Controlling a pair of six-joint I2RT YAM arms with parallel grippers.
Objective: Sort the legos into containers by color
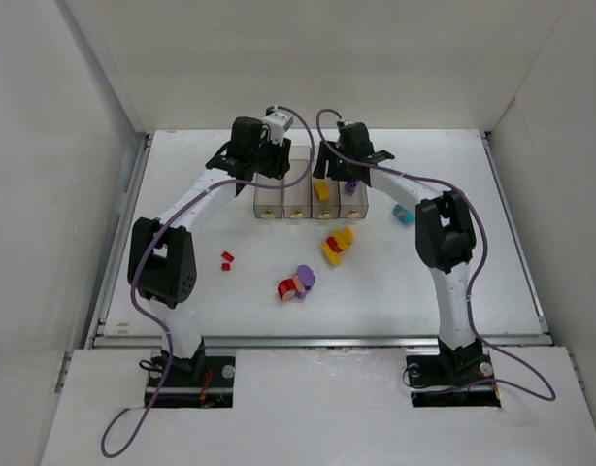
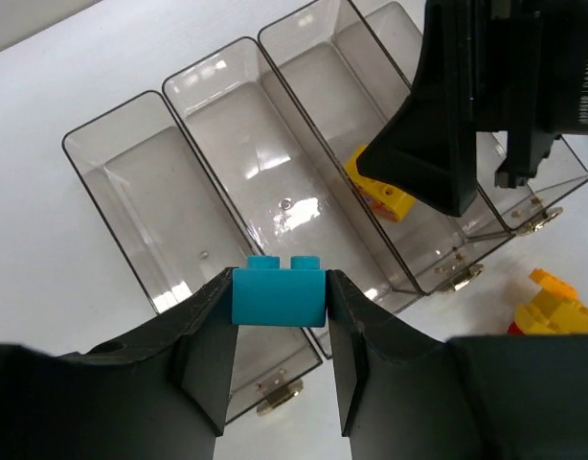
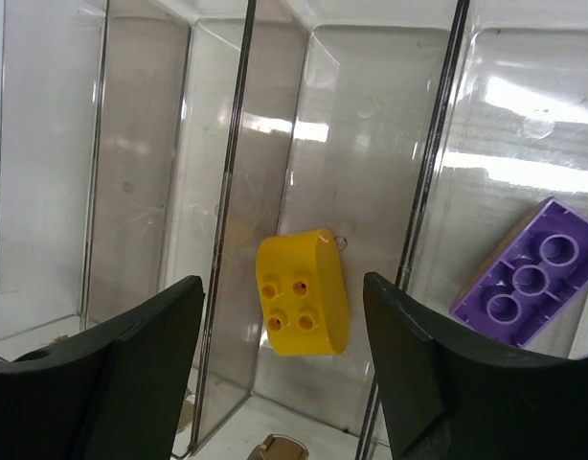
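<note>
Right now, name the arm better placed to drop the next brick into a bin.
Left. The left claw is shut on a teal brick above two empty bins. The right claw is open and empty, over the bin holding a yellow brick.

your two arms, the left arm [image 1: 193, 206] and the right arm [image 1: 455, 301], are white tubular links between bulky black joint housings. a purple cable [image 1: 485, 254] trails along each one down to its base. the fingers [image 2: 203, 369] are matte black, flat-faced wedges. small white lettering sits on one black housing [image 2: 543, 67].
</note>
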